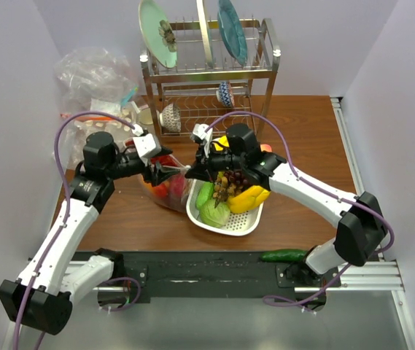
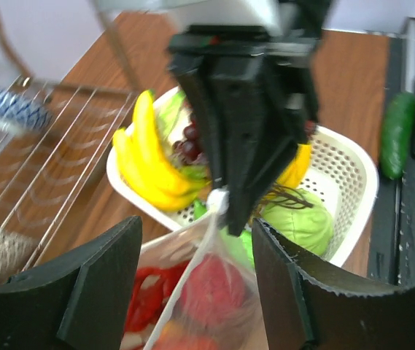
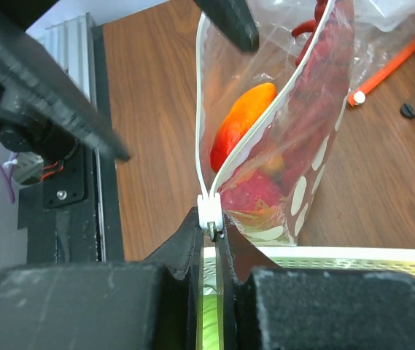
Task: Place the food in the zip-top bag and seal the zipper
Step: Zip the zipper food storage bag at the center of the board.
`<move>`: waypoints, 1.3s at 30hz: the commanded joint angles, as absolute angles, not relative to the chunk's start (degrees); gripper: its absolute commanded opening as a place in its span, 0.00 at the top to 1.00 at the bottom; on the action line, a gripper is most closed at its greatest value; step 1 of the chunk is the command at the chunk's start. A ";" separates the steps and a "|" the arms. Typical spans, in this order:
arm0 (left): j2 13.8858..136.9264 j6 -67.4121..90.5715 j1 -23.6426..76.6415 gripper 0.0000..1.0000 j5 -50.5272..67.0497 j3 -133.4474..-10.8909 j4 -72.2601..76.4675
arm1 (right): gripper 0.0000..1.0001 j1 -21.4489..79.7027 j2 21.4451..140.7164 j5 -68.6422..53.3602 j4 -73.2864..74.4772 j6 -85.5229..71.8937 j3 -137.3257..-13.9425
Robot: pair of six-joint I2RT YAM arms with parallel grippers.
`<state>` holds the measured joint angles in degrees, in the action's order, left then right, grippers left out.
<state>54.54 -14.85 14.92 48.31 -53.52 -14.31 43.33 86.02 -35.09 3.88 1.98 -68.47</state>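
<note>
wood table [image 1: 302, 131]: zip-top bag [image 1: 167, 191] upright, zipper [image 3: 197, 109] runs l-r

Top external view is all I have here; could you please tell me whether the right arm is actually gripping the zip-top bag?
Observer: Yes. The right gripper has its jaws shut on the white slider at the end of the zipper.
Operator: Thank you. Is the mouth sealed?
Observer: No. The zip-top bag gapes: the zipper's two strips stand apart above the slider, with an orange-red pepper showing inside.
Operator: And the left jaws?
Observer: The left gripper is open, with the bag's upper edge between its jaws.
</note>
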 commanded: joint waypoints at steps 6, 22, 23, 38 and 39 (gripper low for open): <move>56.95 -29.36 14.94 0.36 61.89 -53.53 -15.21 | 1.00 43.24 85.96 -39.46 5.10 5.36 -72.25; 61.79 -27.33 15.20 0.43 57.22 -53.61 -13.97 | 1.00 43.24 83.59 -41.04 5.89 6.85 -71.45; 62.05 -27.16 15.21 0.48 56.87 -53.70 -14.24 | 1.00 43.33 83.58 -41.04 5.89 6.86 -71.46; 61.61 -25.23 15.82 1.00 55.81 -52.91 -14.15 | 1.00 43.33 84.02 -40.87 5.19 6.15 -71.46; 61.35 -25.05 15.73 1.00 55.81 -52.82 -14.06 | 0.99 43.33 84.20 -40.87 5.01 6.07 -71.37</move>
<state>62.39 -25.89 15.81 56.88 -53.52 -15.94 42.78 86.24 -38.50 6.52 6.11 -69.32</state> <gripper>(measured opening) 0.018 0.059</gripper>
